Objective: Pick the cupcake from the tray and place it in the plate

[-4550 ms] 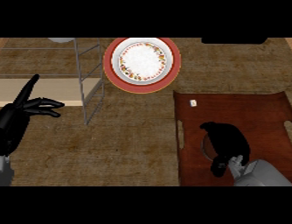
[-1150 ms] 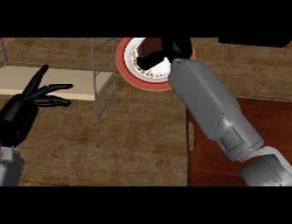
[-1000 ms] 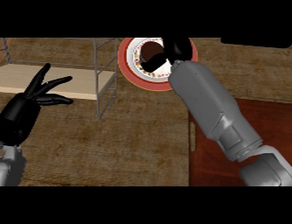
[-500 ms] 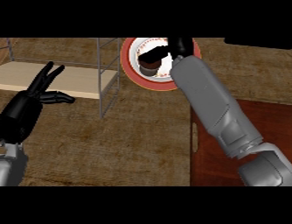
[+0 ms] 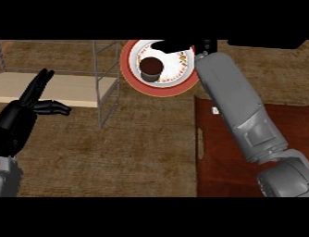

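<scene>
Since half a second ago, the cupcake (image 5: 150,68) is uncovered on the plate (image 5: 133,78), and the right hand (image 5: 184,45) is drawn back to the plate's far edge.

The cupcake is seen upright on the plate's left half, apart from the hand. The right hand's fingers cannot be told, being mostly hidden. The left hand (image 5: 21,115) is held open, fingers up, at the counter's left edge beside a wire rack (image 5: 102,88). The tray (image 5: 219,152) is seen at the counter's right side.

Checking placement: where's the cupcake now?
Head view, upper centre: the cupcake stands on the plate, just left of the right hand.
</scene>
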Motion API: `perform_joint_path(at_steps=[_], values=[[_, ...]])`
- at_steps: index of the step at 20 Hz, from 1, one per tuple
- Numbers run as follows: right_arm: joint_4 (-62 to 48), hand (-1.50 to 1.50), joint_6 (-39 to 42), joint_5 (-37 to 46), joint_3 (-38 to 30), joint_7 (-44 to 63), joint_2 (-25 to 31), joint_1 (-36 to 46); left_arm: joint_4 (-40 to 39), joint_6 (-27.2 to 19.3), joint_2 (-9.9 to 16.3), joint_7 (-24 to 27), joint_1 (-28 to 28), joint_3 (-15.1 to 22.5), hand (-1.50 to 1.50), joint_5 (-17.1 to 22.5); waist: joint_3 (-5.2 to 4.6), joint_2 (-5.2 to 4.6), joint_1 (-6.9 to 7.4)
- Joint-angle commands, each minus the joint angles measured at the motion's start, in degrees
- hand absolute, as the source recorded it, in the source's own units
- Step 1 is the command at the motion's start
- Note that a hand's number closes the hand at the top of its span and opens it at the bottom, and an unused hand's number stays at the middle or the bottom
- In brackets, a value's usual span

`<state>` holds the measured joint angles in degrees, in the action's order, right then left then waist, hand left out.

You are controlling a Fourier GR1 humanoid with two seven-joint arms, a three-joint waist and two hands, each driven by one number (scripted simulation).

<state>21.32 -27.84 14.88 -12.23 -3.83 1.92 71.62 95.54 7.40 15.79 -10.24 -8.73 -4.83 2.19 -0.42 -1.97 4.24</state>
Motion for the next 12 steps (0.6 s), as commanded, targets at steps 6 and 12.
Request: perform_joint_path(at_steps=[6,12], values=[[-0.9,-1.5,5.0,-5.7,-6.2,-12.0,4.5,-5.4,-0.8,-2.4,-2.2,1.0,-7.7,-0.3,0.0,-0.7,0.5,0.67,-3.12],[-2.6,-1.5,14.5,-6.3,-6.5,-16.1,11.0,-10.1,-0.8,-1.0,-1.5,1.5,-7.2,-1.3,0.0,-0.3,0.46,1.32,-3.32]])
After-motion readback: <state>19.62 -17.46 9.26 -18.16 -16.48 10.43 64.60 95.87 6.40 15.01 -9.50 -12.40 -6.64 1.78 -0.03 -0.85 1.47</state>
